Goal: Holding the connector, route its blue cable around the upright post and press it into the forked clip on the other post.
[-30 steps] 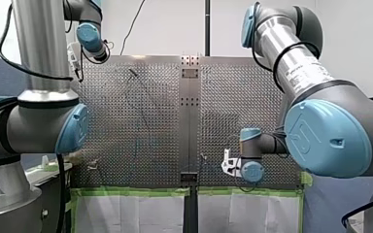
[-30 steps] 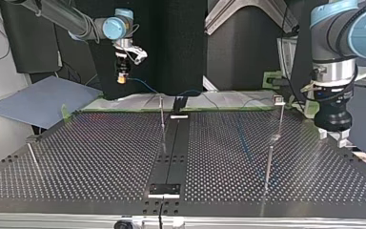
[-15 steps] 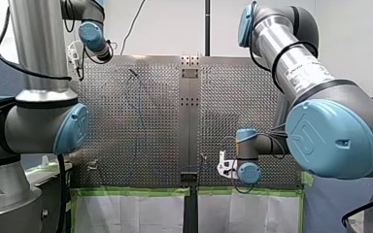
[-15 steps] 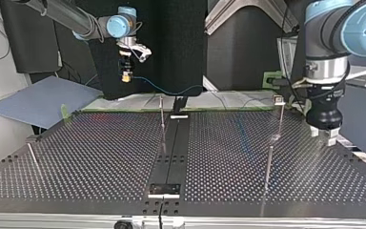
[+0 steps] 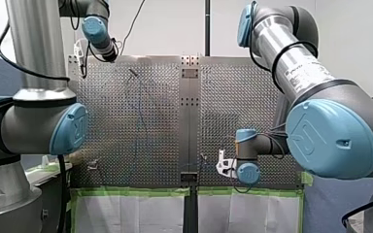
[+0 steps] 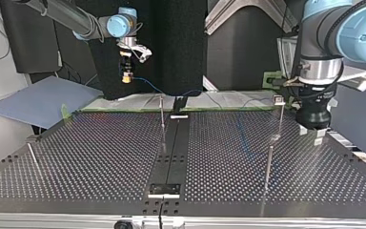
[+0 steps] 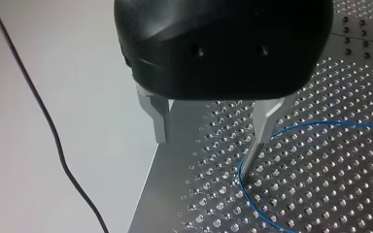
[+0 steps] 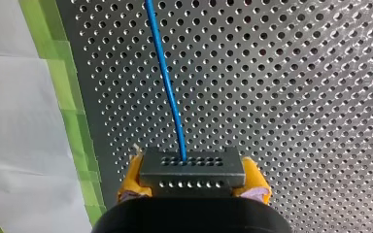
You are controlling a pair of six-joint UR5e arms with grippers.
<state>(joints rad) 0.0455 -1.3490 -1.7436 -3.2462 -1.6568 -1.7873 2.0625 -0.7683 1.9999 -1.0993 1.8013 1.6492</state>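
Connector [image 8: 192, 167], sides hidden, sits pinched in my right gripper [image 8: 194, 180]; blue cable [image 8: 167, 82] leaves it, cut off; my left gripper [image 7: 211, 127] gapes.

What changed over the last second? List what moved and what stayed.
My right gripper, shut on the connector, shifted a little toward the top view's right, taking the cable along. My left gripper, open, slid toward that view's left, closer to the posts. Nothing was taken hold of or let go. The posts stayed put.
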